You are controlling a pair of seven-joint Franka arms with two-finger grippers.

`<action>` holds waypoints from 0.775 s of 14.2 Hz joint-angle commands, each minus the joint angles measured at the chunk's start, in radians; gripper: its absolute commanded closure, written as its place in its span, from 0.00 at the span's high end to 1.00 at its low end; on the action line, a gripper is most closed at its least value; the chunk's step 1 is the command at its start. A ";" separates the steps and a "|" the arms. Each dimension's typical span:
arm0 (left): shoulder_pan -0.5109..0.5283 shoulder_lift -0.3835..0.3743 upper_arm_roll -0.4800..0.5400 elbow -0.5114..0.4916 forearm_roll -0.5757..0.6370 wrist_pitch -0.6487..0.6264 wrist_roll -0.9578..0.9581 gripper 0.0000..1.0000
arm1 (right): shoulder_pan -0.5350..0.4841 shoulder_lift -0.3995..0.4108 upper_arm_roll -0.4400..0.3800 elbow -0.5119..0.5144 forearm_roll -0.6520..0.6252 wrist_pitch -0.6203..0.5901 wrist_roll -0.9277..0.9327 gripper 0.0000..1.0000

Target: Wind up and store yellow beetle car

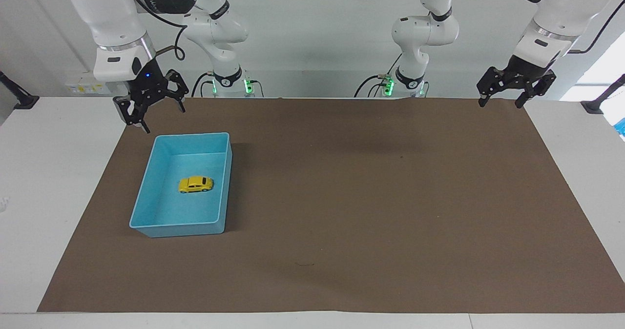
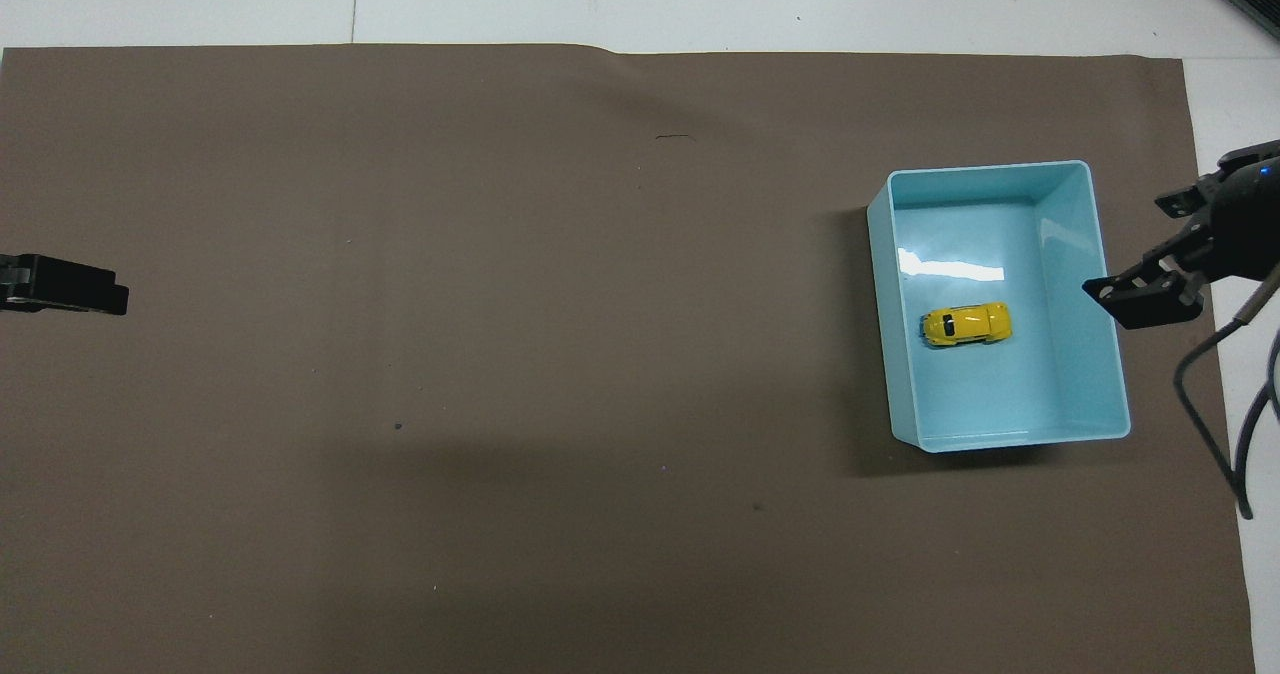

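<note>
Yellow beetle car rests on its wheels in the blue bin, centre. Judged light, rigid, glossy; grip across its flanks. Right gripper, released, hangs at the bin's 11 o'clock; left gripper, released, waits

A white table carries a large brown paper sheet spread flat over most of its top, with bare white margins showing along the sheet's edges. A light blue rectangular bin stands directly on the sheet toward the right arm's end of the table. The sheet shows a slight ripple along its edge farthest from the robots and a few small dark specks.
</note>
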 commanded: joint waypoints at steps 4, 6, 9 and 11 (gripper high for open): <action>0.009 -0.014 -0.004 -0.011 0.006 -0.001 -0.007 1.00 | 0.011 0.005 -0.014 0.071 0.017 -0.072 0.307 1.00; 0.009 -0.014 -0.004 -0.011 0.006 -0.001 -0.007 1.00 | 0.012 0.005 -0.012 0.083 0.018 -0.110 0.456 1.00; 0.009 -0.014 -0.004 -0.011 0.006 -0.002 -0.007 1.00 | 0.014 0.003 -0.012 0.098 0.018 -0.156 0.576 1.00; 0.009 -0.014 -0.004 -0.011 0.006 -0.001 -0.007 1.00 | 0.011 0.005 -0.012 0.109 0.018 -0.179 0.618 1.00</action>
